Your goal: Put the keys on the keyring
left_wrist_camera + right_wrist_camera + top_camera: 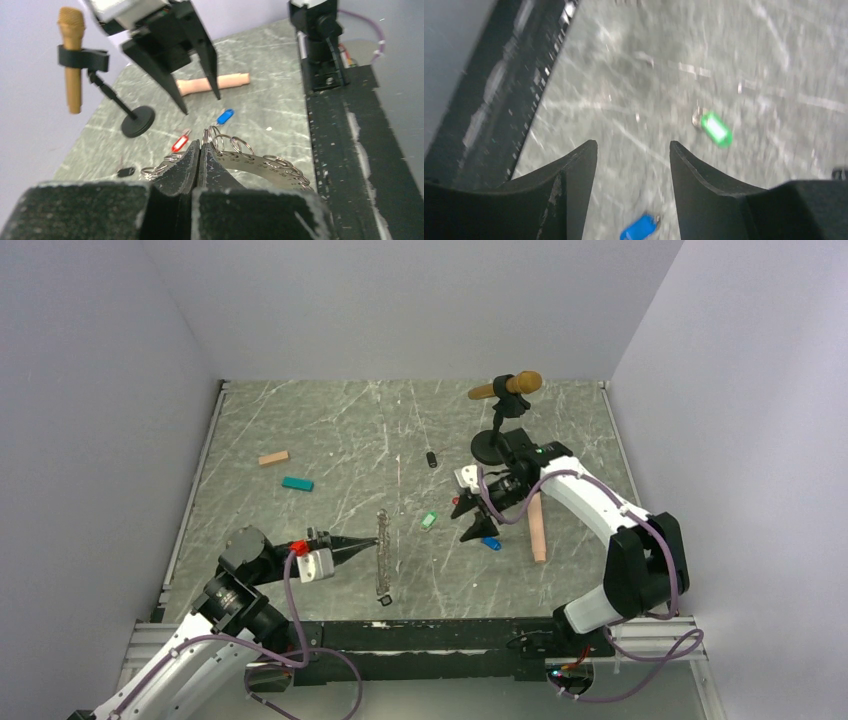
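- Pale lilac walls close round a grey-green marbled table (300,420); no box, tray or other container shows on it.
- Toward the left edge lie a peach block (273,457) and a teal block (297,483), both well apart from the task's things.
- Reaching in from the near left corner, the left claw (368,545) has its jaws pressed together over the keyring (383,565), seemingly nipping it partway along.
- That keyring is held up in the air, stretched out toward the near edge, around the table's middle. Its small rings look bare, so I judge that no key is on it.
- Just right of it sits the green key (429,521), loose on the table.
- Farther right, the right claw (466,522) hangs wide and holds nothing. The red key (181,142) lies by its far fingertip and the blue key (491,543) by its near one.
- All three keys are left to thread, so the job looks barely started.
- Toward the far right corner a microphone (505,388) sits clipped in a black stand (490,448). A peach stick (538,530) lies nearer the right edge.
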Robot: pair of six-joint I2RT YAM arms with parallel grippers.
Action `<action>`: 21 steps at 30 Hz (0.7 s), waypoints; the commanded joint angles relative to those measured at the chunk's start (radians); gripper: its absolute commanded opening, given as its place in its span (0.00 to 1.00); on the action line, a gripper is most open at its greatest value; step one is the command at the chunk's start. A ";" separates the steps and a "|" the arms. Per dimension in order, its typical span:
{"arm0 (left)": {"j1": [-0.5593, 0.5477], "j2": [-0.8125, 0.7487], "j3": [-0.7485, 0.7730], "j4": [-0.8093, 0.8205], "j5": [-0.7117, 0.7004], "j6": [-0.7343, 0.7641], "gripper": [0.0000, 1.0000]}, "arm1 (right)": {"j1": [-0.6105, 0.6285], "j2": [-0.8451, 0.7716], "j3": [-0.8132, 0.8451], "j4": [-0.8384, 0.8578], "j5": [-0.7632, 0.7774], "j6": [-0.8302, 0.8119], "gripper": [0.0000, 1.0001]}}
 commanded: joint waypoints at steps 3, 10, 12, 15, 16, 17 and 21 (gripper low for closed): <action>0.048 -0.001 0.041 -0.025 -0.173 0.064 0.00 | -0.060 -0.066 -0.185 0.292 0.235 -0.029 0.62; 0.066 -0.030 0.047 -0.118 -0.212 0.097 0.00 | -0.129 -0.018 -0.196 0.339 0.258 0.162 0.55; 0.066 -0.040 0.043 -0.121 -0.208 0.112 0.00 | -0.134 -0.041 -0.242 0.400 0.300 0.234 0.54; 0.074 -0.033 0.050 -0.129 -0.190 0.120 0.00 | -0.156 -0.055 -0.290 0.460 0.363 0.284 0.51; 0.077 -0.030 0.052 -0.131 -0.179 0.119 0.00 | -0.167 -0.053 -0.301 0.464 0.371 0.288 0.50; 0.081 -0.027 0.053 -0.131 -0.170 0.119 0.00 | -0.176 -0.046 -0.301 0.460 0.372 0.290 0.48; 0.090 -0.028 0.050 -0.124 -0.152 0.114 0.00 | -0.189 -0.029 -0.300 0.471 0.373 0.335 0.45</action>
